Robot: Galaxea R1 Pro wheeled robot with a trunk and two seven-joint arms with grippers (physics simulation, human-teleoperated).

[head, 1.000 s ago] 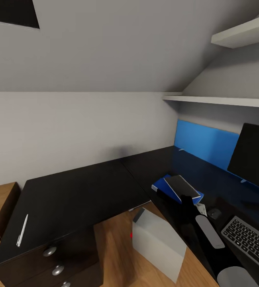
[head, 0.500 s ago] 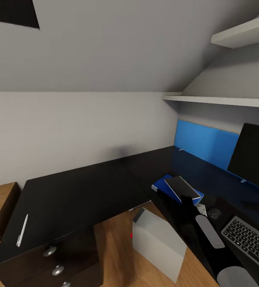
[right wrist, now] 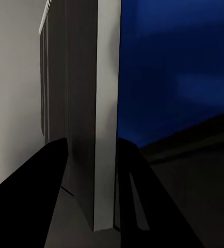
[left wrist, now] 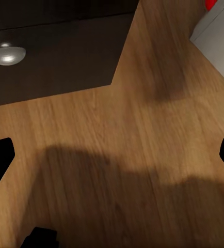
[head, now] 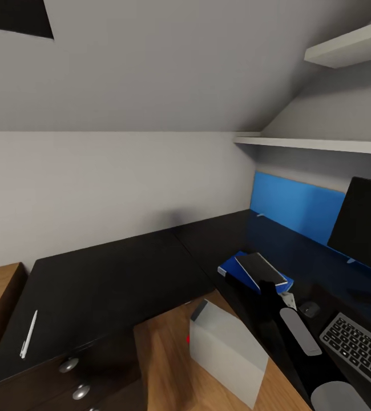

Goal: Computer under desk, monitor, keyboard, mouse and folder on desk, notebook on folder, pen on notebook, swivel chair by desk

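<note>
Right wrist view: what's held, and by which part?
The right gripper straddles the notebook at its pale edge; whether it's clamped can't be told. The left gripper holds nothing.

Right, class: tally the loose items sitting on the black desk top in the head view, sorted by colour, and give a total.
Blue: 1, the folder
Black or dark: 3, the notebook, the mouse, the monitor
Grey with black keys: 1, the keyboard
White: 1, the pen
Total: 6
</note>
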